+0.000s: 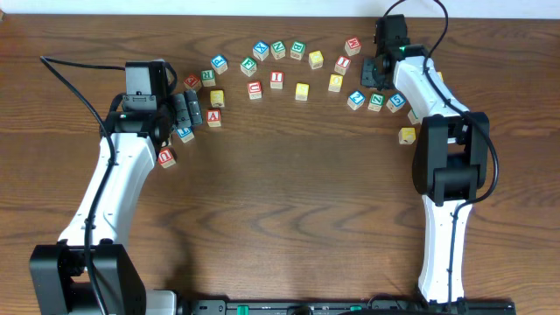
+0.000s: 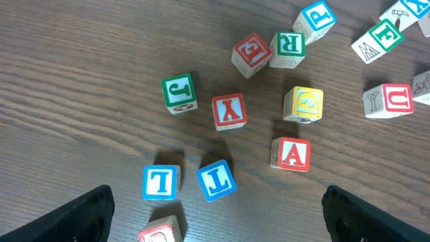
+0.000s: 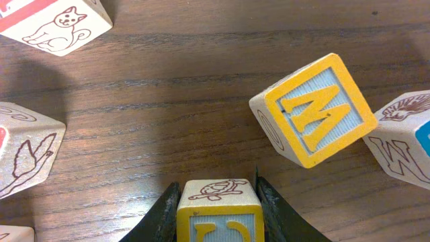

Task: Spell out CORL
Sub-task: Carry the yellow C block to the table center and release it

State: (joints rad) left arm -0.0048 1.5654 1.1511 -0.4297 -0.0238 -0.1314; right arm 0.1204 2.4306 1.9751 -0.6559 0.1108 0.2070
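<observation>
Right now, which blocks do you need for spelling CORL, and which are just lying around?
For the job: green R block; blue L block; yellow block held by the right gripper, letter cut off.
Just lying about: red A block; green J block; red Y block; cat-picture block.

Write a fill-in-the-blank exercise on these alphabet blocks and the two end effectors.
1. The left end effector stands ___, holding nothing.
2. The A block in the left wrist view has a ___ letter.
3. The clamped block in the right end effector has a ___ frame.
4. The picture block at the top left of the right wrist view shows a ___.
Missing words: open; red; yellow; cat.
</observation>
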